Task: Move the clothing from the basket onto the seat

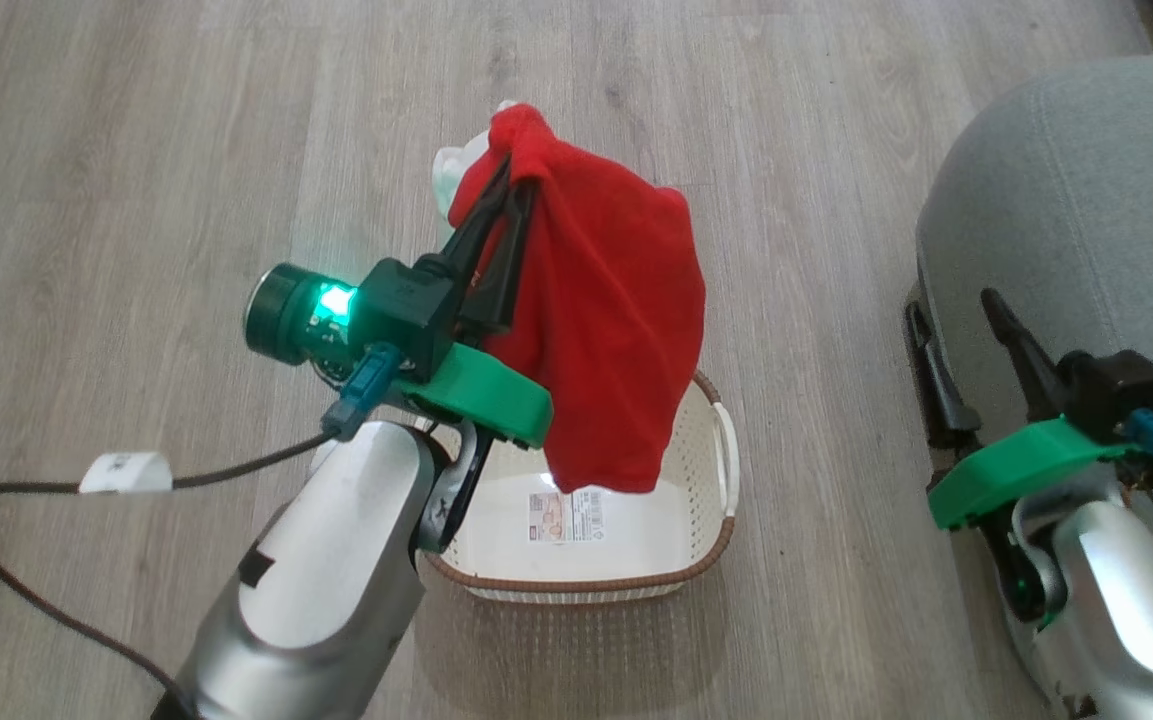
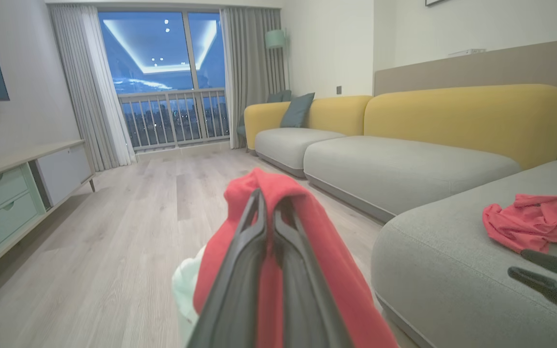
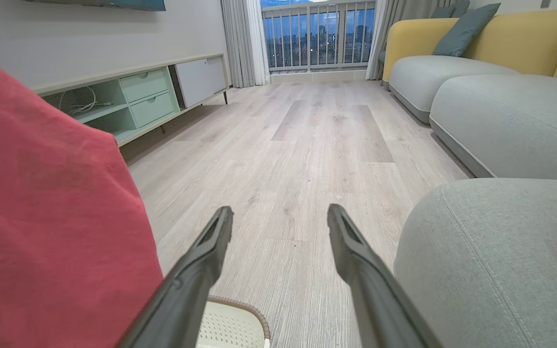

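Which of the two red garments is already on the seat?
The crumpled garment on the grey seat. The other garment hangs from the left gripper, above the basket.

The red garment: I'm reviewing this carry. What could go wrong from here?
1. The left gripper pinches the red garment only near its top, so the long drape could slip free on the way to the seat.
2. Its lower edge hangs over the basket and might snag the rim.
3. The open right gripper stands by the seat's edge; the cloth may catch on it.
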Available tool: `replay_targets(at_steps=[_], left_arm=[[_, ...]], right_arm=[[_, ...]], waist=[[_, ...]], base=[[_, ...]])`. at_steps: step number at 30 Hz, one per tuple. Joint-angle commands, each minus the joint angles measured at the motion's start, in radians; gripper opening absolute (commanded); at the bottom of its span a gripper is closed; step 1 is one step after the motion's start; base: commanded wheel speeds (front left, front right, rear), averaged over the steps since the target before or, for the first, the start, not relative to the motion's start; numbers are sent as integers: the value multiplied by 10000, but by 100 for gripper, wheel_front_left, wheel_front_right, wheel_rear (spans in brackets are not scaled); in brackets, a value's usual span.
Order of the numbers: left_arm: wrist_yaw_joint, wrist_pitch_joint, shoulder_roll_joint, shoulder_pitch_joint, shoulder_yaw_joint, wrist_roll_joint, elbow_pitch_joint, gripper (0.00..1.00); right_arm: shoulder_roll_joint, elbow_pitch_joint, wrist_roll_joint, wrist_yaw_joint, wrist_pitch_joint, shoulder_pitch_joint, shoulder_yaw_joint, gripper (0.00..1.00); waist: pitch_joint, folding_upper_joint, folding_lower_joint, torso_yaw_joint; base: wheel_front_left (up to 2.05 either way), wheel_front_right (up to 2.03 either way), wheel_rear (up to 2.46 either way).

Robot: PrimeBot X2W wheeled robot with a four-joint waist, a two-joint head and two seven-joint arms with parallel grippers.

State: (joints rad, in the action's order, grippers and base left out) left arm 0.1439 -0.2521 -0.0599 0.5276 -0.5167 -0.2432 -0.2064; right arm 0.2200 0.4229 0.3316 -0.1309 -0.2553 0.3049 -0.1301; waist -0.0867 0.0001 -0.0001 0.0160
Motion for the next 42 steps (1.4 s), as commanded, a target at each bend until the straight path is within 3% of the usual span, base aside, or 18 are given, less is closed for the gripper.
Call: replay_targets(at_steps=[1,16,32,42], left_arm=[[-4,-97,-194,469,391,138,572,0],[23,-42,-235,533,250,88,1301,0],[13,-77,-115,441,-62,-78,1095,0],[-21,-92,-7,593,-407,-137,944,0]], right_arm=[[-74,-242,-123,2,-65,-10,-121,100],[-91,-779,-53,2,-65,158,-329,100],[215,-3339,688,2,-65,2278,-4375,100],[201,-2662,536,2,-65,3306,-5771,100]], waist=[[27,-1,1,-19],[95,-1,1,37],[-46,-1,1,242],[-170,-1,1,435]], base=[[0,0,0],[0,0,0],[0,0,0],[0,0,0]])
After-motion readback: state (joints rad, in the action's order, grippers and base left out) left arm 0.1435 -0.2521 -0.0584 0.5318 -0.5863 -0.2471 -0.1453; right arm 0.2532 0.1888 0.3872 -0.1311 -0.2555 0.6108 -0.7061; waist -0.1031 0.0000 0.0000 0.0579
